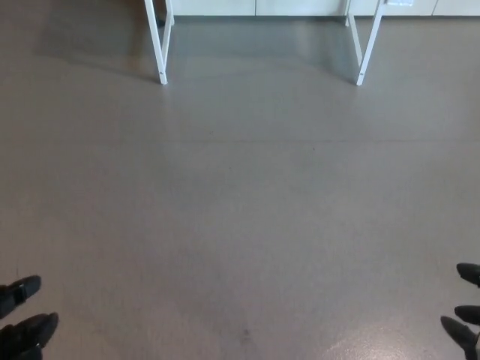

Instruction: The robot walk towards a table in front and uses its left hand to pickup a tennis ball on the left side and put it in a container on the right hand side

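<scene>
Smooth grey floor (240, 225) runs to white panels (300, 6) at the far edge; a small dark scuff (244, 335) marks it.

Soft, even indoor light on the grey floor (247, 225), a pale sheen shows at lower right, faint broad shadow at upper left, low contrast, slightly soft focus throughout

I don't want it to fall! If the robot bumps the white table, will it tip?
Probably light: its legs look thin. They stand wide apart, so on the smooth floor it would likely slide, not tip.
</scene>
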### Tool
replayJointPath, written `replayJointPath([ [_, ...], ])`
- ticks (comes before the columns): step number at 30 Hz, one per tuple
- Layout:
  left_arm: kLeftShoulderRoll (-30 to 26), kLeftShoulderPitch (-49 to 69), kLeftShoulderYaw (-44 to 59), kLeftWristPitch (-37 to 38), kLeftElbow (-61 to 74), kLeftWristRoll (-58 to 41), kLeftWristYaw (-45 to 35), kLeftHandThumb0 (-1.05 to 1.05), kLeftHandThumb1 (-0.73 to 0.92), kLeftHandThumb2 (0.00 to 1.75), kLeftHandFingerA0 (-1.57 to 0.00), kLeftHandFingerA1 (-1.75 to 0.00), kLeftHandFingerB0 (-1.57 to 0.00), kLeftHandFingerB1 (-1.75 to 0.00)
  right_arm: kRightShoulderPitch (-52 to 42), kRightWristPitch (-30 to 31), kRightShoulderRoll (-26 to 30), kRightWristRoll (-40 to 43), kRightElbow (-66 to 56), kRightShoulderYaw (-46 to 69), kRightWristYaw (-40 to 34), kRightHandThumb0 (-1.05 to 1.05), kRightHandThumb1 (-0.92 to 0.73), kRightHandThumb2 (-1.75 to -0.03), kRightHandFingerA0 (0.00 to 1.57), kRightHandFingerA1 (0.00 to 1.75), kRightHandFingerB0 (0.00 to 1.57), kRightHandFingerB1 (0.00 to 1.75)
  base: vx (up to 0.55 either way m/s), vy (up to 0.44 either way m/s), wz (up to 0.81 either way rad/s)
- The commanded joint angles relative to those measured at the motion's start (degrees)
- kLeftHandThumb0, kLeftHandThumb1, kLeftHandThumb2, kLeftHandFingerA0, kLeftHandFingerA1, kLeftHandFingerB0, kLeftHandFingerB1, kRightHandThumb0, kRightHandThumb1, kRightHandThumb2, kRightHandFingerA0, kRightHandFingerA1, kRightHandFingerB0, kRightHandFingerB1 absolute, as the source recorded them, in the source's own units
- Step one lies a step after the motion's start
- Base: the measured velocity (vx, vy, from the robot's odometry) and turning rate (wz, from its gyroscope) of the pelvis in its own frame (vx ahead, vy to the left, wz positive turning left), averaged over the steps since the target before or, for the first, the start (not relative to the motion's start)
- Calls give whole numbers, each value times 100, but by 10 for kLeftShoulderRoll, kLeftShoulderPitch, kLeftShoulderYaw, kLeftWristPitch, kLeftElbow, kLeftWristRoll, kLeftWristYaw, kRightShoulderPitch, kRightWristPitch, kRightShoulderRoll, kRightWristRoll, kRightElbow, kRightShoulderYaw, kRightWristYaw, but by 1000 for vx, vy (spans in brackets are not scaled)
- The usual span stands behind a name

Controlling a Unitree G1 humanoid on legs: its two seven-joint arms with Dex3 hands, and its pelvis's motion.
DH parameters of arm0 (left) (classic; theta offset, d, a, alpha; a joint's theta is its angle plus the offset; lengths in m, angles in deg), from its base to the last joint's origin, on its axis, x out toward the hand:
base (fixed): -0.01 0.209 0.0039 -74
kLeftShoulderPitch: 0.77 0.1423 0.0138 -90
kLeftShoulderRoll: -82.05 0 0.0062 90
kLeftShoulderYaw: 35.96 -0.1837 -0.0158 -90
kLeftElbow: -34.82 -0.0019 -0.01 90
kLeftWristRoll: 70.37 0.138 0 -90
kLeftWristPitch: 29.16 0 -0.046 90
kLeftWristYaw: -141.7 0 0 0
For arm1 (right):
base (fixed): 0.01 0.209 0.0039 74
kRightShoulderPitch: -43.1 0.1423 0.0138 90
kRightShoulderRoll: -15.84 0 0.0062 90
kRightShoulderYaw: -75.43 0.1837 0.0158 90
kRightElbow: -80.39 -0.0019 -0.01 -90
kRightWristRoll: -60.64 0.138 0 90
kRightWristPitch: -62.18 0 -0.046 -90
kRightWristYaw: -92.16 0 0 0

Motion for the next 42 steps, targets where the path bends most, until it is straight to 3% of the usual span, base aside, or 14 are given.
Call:
replayJointPath([
  [1,-7,12,9,9,10,-41,-34,-18,66,59,-39,-37,-39,-35,-20,11,8,10,-20,6,4,-9,-50,-59,48,67,24,49,0,0,0],
  [3,-7,18,7,6,16,-40,-35,-18,66,59,-39,-37,-38,-35,-25,7,8,9,-16,6,3,-8,-49,-59,48,67,25,50,0,0,0],
  [4,-8,25,4,11,14,-37,-37,-19,66,58,-39,-36,-39,-35,-37,7,9,8,-22,4,5,-7,-33,-85,43,68,20,57,0,0,0],
  [7,-6,34,2,10,16,-40,-39,-18,67,58,-41,-36,-40,-35,-47,1,10,10,-22,4,6,-7,-33,-85,42,67,20,57,0,0,0],
  [8,-6,38,2,9,18,-40,-38,-17,67,59,-42,-37,-40,-35,-53,1,9,10,-24,4,6,-9,-49,-59,48,67,25,50,0,0,0],
  [9,-5,41,2,7,19,-40,-38,-17,67,59,-42,-37,-40,-35,-58,2,9,11,-27,4,6,-9,-49,-59,48,67,25,50,0,0,0],
  [10,-4,46,1,7,21,-41,-39,-17,67,59,-41,-37,-39,-35,-63,1,9,10,-28,4,6,-9,-32,-85,43,68,21,57,0,0,0],
  [28,-6,90,-14,1,34,-36,-38,-17,68,59,-40,-36,-39,-35,-107,-23,10,11,-15,-2,7,-5,-34,-85,43,68,22,57,10,-6,3],
  [42,-10,84,-17,8,24,-39,-40,-18,67,58,-42,-36,-40,-35,-105,-33,17,3,-7,-10,4,-6,-34,-85,43,67,23,57,167,197,1],
])
